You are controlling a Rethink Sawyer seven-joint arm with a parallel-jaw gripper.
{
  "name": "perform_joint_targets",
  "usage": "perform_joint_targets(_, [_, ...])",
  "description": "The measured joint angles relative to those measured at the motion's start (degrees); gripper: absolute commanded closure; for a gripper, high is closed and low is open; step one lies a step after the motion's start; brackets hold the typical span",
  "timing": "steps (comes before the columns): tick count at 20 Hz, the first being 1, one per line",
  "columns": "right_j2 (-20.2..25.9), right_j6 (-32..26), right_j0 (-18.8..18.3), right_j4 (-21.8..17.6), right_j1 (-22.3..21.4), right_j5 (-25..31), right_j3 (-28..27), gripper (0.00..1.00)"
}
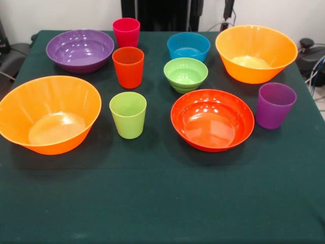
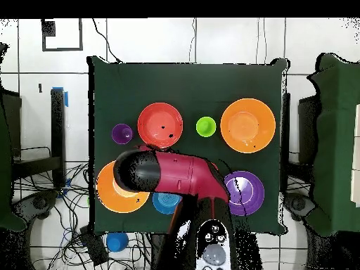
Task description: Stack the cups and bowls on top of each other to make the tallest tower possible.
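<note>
All pieces stand apart on the green table point(image 1: 162, 203), and none is stacked. In the front view the crimson cup point(image 1: 126, 31), the orange-red cup point(image 1: 128, 66) and the lime green cup point(image 1: 128, 114) form a line left of centre. The purple cup point(image 1: 274, 104) is at the right. The purple bowl point(image 1: 79, 50) is back left and a large orange bowl point(image 1: 50, 114) is at the left. The other large orange bowl point(image 1: 256, 53) is back right. The blue bowl point(image 1: 188, 47), small green bowl point(image 1: 186, 74) and red-orange bowl point(image 1: 212, 119) sit mid-right. The gripper does not show in the front view.
In the overhead view the red and black arm point(image 2: 176, 176) reaches over the table's near side. It hides parts of one orange bowl point(image 2: 112, 197) and the blue bowl point(image 2: 165, 204). Cables and a blue object point(image 2: 117, 241) lie on the floor beside the pedestal.
</note>
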Motion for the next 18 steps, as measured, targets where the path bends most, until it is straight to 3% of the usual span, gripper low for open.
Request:
perform_joint_targets(9, [0.0, 0.0, -0.9, 0.1, 4.9, -1.8, -3.5, 0.0])
perform_joint_targets(18, [-0.2, 0.2, -0.9, 1.2, 6.3, -1.8, -5.2, 0.0])
